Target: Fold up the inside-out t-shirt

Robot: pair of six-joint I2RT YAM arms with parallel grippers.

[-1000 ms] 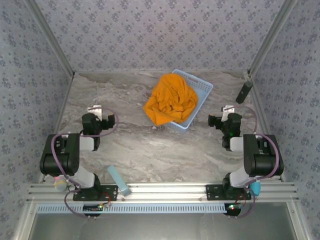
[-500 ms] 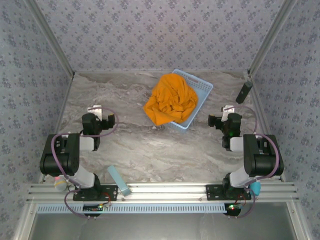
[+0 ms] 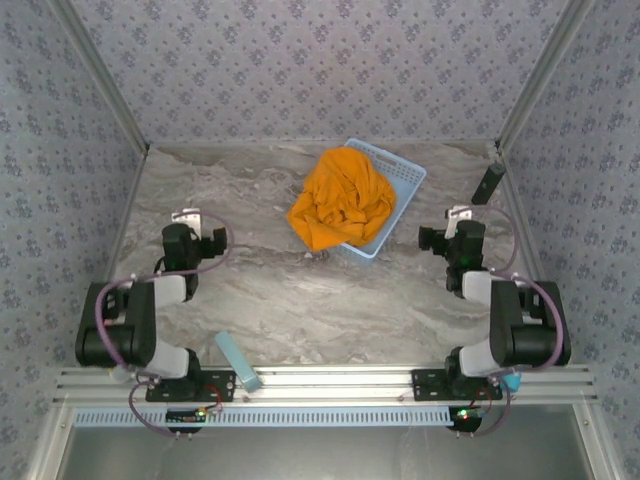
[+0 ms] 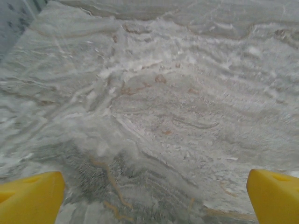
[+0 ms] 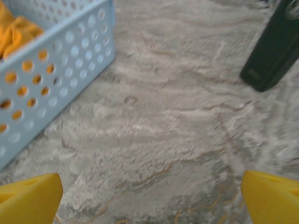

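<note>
2 black arms (image 3: 130,330) with pale grey links and looped purple cables (image 3: 100,300); left gripper (image 4: 154,198) and right gripper (image 5: 152,196) carry blunt yellow fingers (image 4: 30,198).

the top camera is looking down from above and behind the arms, taking in the whole tabletop (image 3: 300,300). the left wrist camera is looking forward, low and close over bare marble. the right wrist camera is also sitting low and close, sharing with the top view the blue basket (image 5: 56,70), a bit of the orange t-shirt (image 5: 16,28) and the dark stick (image 5: 273,51).
</note>
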